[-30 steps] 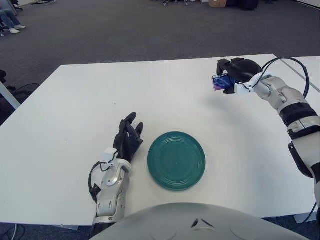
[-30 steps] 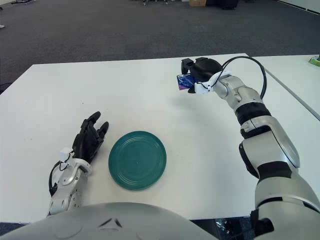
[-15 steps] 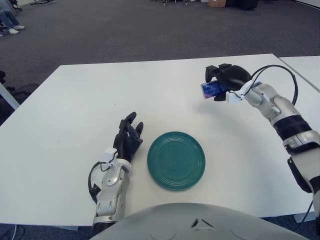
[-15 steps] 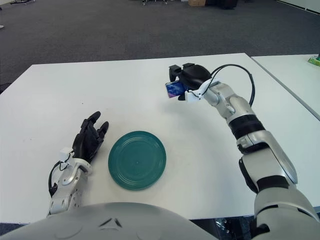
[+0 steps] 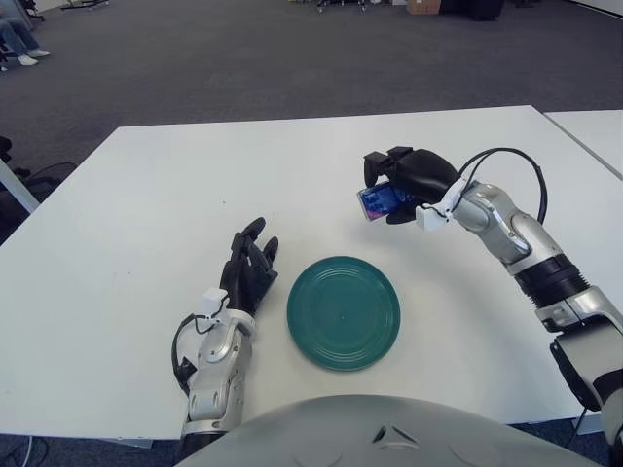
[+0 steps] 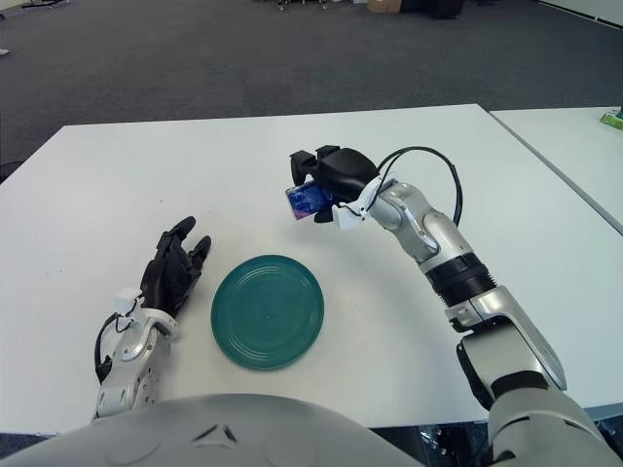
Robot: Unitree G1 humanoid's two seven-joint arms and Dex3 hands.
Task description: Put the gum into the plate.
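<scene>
My right hand (image 5: 401, 183) is shut on a blue pack of gum (image 5: 379, 201) and holds it in the air above the white table, up and to the right of the green plate (image 5: 343, 312). The plate lies flat near the table's front edge and holds nothing. The gum also shows in the right eye view (image 6: 306, 198), with the plate (image 6: 267, 310) below and to its left. My left hand (image 5: 248, 273) rests on the table just left of the plate, its fingers relaxed and holding nothing.
The white table (image 5: 146, 195) ends at a right edge next to a second white table (image 5: 594, 126). Grey carpet lies beyond the far edge. Chairs and a person's legs (image 5: 19, 39) are far off at the back left.
My right hand has carried the gum left and toward me, from the table's far right toward the plate. The left hand and the plate have not moved.
</scene>
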